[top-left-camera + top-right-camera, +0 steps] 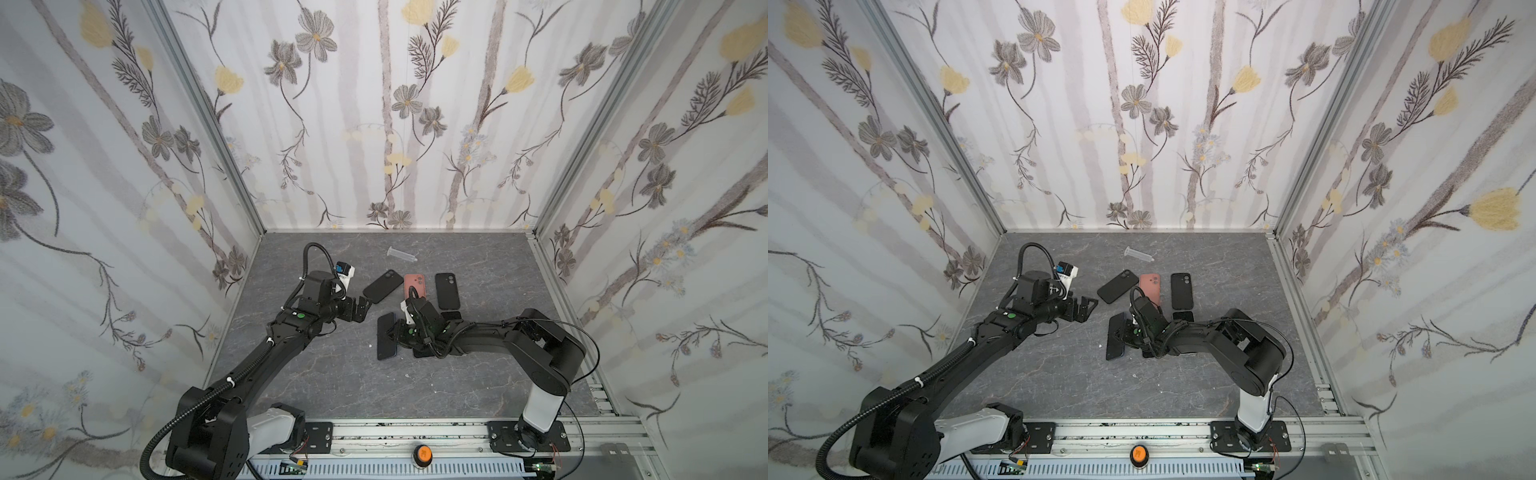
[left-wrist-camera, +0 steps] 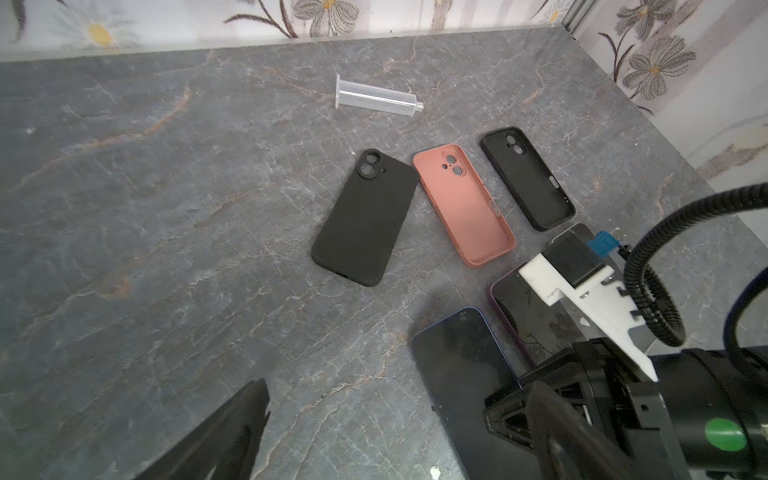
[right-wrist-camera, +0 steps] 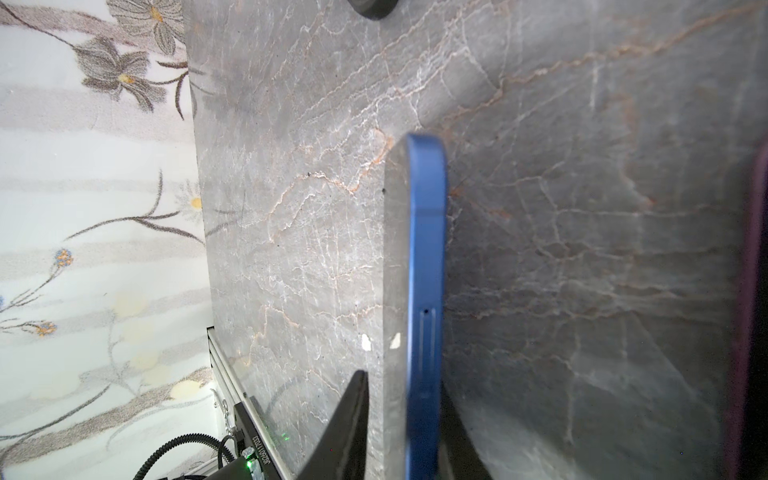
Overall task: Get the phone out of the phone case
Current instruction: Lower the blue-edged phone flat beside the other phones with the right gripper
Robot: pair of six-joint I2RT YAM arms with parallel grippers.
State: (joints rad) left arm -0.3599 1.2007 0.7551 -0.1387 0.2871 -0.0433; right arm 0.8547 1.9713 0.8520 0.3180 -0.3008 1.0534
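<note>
**Both top views:** I read the left gripper (image 1: 364, 310) as hanging with jaws spread wide. It is just beside a black case (image 1: 378, 286) that lies back-up toward the worktop's (image 1: 332, 374) far edge. The right gripper (image 1: 392, 333) sits at the blue phone (image 1: 385, 338) near the worktop's middle.

**Left wrist view:** The pink case (image 2: 465, 208) lies empty and the phone is bare.

**Right wrist view:** The right jaws stand slightly spread, and one finger (image 3: 349, 424) is clear of the phone.

**Hazard:** I judge that a crooked retreat could drag or tip the phone. A careless left reach could shove the black case.

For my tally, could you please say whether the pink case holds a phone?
Empty: the pink case lies hollow side up, with nothing inside.
</note>
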